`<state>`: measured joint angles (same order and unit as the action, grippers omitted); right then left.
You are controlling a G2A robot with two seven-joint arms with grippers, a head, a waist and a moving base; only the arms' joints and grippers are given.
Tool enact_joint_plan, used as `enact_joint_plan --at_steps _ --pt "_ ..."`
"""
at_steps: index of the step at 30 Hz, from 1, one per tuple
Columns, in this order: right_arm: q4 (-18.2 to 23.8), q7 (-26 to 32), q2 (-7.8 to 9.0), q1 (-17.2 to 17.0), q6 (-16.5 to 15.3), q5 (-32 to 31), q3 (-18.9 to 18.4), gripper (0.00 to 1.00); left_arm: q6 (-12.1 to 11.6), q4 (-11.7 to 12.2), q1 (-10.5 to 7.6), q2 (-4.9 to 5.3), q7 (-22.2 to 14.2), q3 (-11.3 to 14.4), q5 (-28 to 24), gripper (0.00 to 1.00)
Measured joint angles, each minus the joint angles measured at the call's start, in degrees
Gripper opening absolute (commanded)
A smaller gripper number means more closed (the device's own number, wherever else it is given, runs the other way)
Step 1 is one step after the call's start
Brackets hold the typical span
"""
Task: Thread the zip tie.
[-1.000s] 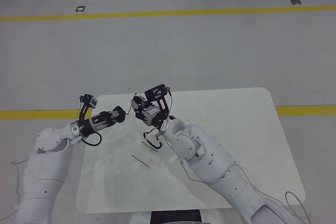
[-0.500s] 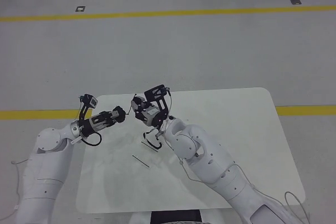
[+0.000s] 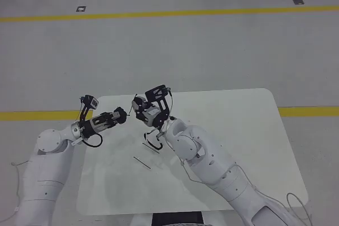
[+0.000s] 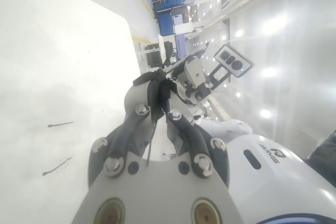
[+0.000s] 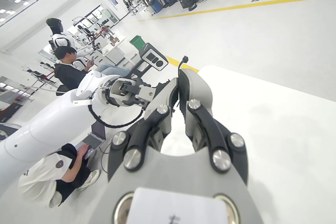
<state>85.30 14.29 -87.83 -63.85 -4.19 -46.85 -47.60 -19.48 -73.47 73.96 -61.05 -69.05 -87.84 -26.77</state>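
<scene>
we found the right gripper (image 5: 179, 89) pinching the zip tie (image 5: 180, 66), its head clear of the fingertips. the left gripper (image 4: 158, 89), tip to tip with it above the table (image 3: 243, 147), was pressed together on a thin black strand (image 4: 151, 137). 2 spare ties (image 4: 61, 124) lay on the table.

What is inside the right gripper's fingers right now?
The right gripper is shut on a black zip tie. Its head end sticks out beyond the tips. The stretch clamped between them is hidden.
</scene>
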Motion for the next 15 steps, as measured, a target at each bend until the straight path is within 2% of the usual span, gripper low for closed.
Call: enact_joint_plan --at_steps 15 --pt "1.0 0.4 -0.02 -0.8 0.0 -0.9 -0.7 0.0 0.0 0.0 0.0 0.0 0.0 0.0 0.0 0.0"
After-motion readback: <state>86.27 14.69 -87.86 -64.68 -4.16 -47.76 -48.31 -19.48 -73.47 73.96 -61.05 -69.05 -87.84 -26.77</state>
